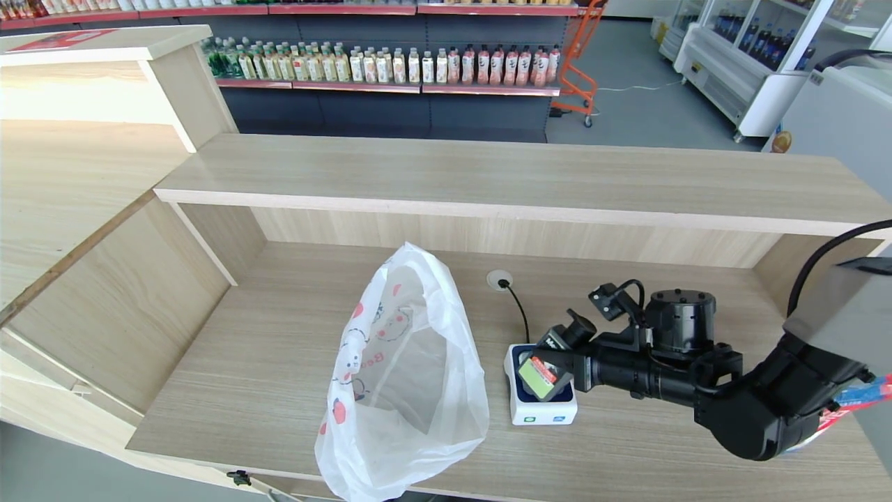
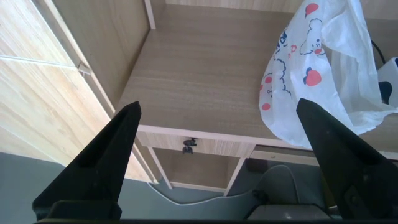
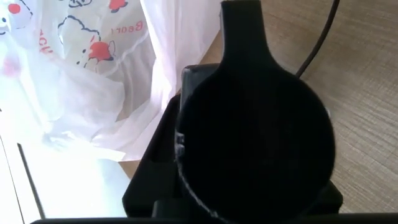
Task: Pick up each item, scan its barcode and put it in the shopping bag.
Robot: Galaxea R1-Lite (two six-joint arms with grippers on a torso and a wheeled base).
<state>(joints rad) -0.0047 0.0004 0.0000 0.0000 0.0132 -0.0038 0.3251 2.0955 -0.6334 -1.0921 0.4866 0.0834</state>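
A white plastic shopping bag [image 1: 404,376] with red bear prints stands open near the counter's front edge. Right of it sits a white box scanner [image 1: 543,413] with a dark blue top. My right gripper [image 1: 552,373] hovers just over the scanner, shut on a small item with a green and red label [image 1: 536,376]. In the right wrist view that item [image 3: 255,143] is a dark round shape, with the bag [image 3: 81,68] beyond it. My left gripper [image 2: 217,162] is open and holds nothing. It is held up in front of the counter's edge, and the bag [image 2: 323,68] lies off to one side.
A black cable [image 1: 517,307] runs from a grommet in the counter to the scanner. A raised ledge [image 1: 488,174] closes the back, and a wooden side wall [image 1: 118,314] closes the left. A red and blue packet [image 1: 860,397] shows at the far right behind my right arm.
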